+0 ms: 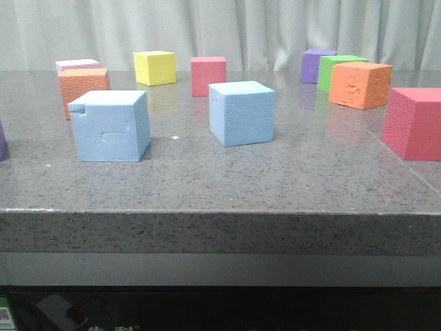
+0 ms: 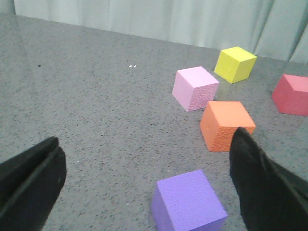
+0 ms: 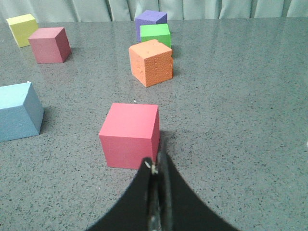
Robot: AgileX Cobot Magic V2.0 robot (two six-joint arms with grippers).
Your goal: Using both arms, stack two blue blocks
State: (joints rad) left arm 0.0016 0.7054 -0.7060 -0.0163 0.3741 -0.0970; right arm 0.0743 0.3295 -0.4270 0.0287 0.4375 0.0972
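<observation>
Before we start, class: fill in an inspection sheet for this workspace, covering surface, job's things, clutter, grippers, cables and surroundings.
Surface: grey speckled table.
Job's things: notched blue block and plain blue block, apart, both on the table, unstacked.
Clutter: yellow cube, pink cube, green cube, purple cube, plus red and orange cubes.
Grippers: left gripper open over the table; right gripper shut, empty.
Cables: nothing seen.
Surroundings: pale curtain behind.
</observation>
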